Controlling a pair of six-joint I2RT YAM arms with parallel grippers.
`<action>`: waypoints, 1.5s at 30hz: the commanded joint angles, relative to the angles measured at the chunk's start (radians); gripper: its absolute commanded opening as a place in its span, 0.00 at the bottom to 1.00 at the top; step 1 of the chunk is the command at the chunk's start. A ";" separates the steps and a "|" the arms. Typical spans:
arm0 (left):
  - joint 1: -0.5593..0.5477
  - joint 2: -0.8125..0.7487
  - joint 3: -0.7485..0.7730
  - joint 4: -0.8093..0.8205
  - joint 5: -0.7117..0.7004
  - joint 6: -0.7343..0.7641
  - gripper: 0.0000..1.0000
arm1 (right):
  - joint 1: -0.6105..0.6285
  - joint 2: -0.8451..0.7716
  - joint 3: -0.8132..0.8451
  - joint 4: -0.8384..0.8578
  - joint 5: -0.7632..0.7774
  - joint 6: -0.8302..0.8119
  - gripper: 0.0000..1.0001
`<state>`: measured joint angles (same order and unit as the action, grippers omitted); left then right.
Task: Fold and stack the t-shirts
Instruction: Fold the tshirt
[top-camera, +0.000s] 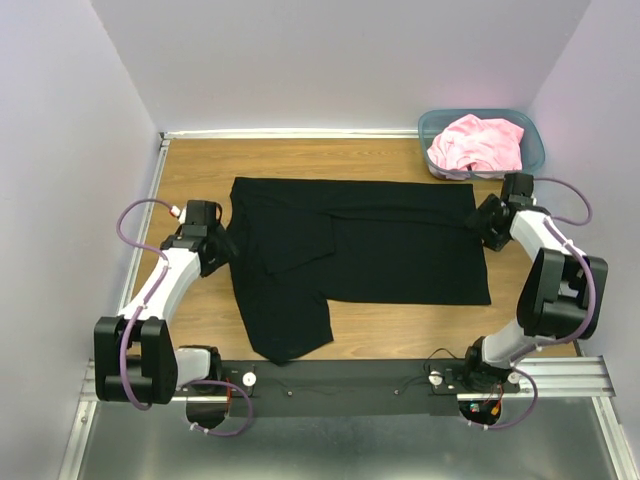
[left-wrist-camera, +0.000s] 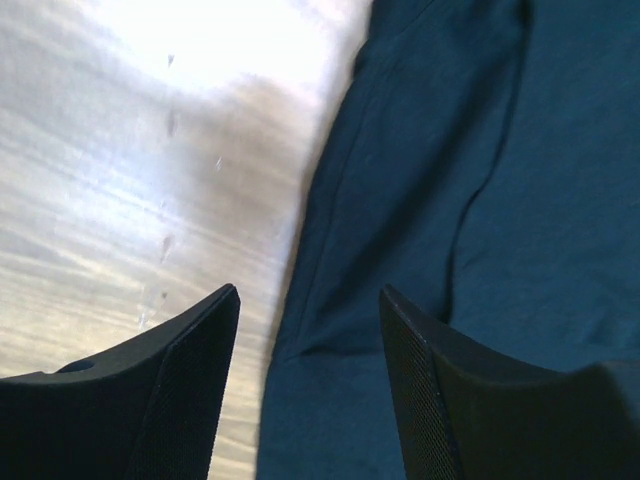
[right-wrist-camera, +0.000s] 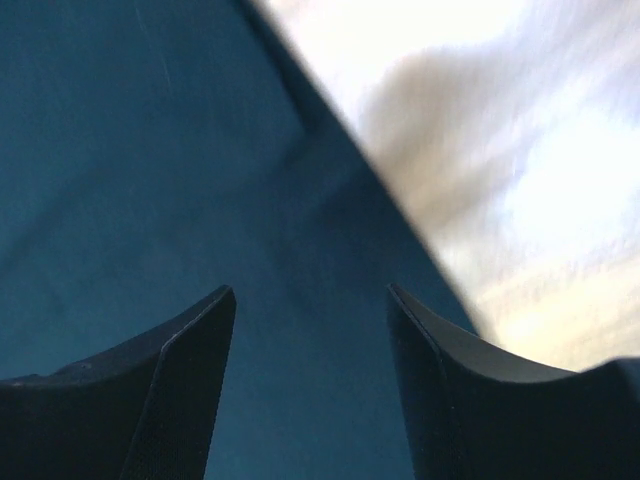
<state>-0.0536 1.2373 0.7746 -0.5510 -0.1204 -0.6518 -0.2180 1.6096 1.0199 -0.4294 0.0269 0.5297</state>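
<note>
The large black t-shirt (top-camera: 390, 245) lies spread flat on the wooden table, with one sleeve folded inward and a flap hanging toward the near edge. My left gripper (top-camera: 228, 246) is open, low over the shirt's left edge; the left wrist view shows the dark cloth (left-wrist-camera: 440, 200) between and beyond its fingers. My right gripper (top-camera: 480, 222) is open, low over the shirt's right edge; the right wrist view shows the cloth (right-wrist-camera: 180, 180) under it. The pink t-shirt (top-camera: 478, 143) lies crumpled in the bin at the back right.
The teal plastic bin (top-camera: 532, 135) stands at the table's back right corner. Bare wooden table (top-camera: 190, 170) shows left of the shirt and in front of it. White walls close the back and both sides.
</note>
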 joint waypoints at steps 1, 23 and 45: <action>-0.002 0.013 -0.037 -0.058 0.005 -0.023 0.66 | -0.009 -0.089 -0.090 -0.109 -0.099 -0.042 0.70; -0.109 0.163 -0.003 -0.150 -0.041 -0.014 0.58 | -0.009 -0.209 -0.063 -0.203 -0.061 -0.062 0.72; -0.158 0.255 -0.063 -0.017 0.071 0.018 0.00 | -0.009 -0.214 -0.081 -0.290 0.030 -0.008 1.00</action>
<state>-0.2054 1.4654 0.7765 -0.6243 -0.1135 -0.6445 -0.2184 1.3964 0.9310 -0.6395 0.0113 0.4820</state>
